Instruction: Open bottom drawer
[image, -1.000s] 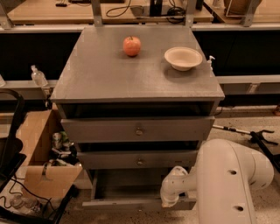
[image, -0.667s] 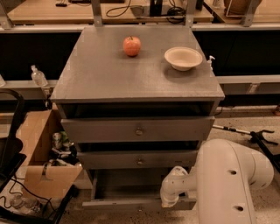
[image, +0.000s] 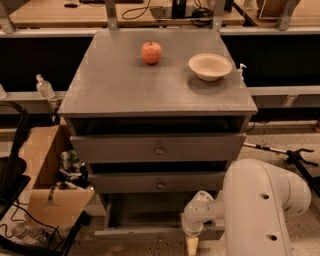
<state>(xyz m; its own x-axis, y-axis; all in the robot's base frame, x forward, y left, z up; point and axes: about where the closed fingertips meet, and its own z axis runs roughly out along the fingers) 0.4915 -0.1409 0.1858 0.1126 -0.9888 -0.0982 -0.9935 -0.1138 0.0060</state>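
The grey cabinet (image: 150, 90) has three drawers. The bottom drawer (image: 145, 233) stands pulled out from the cabinet, and its dark inside shows behind its low front. Its knob is too dim to make out. My gripper (image: 192, 246) hangs at the end of the white arm (image: 260, 210), low at the frame's bottom edge, right against the right part of the bottom drawer's front. The mid drawer (image: 160, 183) and the top drawer (image: 159, 148) each show a small round knob and stand slightly out.
A red apple (image: 151, 52) and a beige bowl (image: 210, 66) sit on the cabinet top. An open cardboard box (image: 50, 175) with clutter stands on the floor to the left, with a black frame (image: 15, 150) beside it. Cables and a black stand (image: 295, 157) lie at the right.
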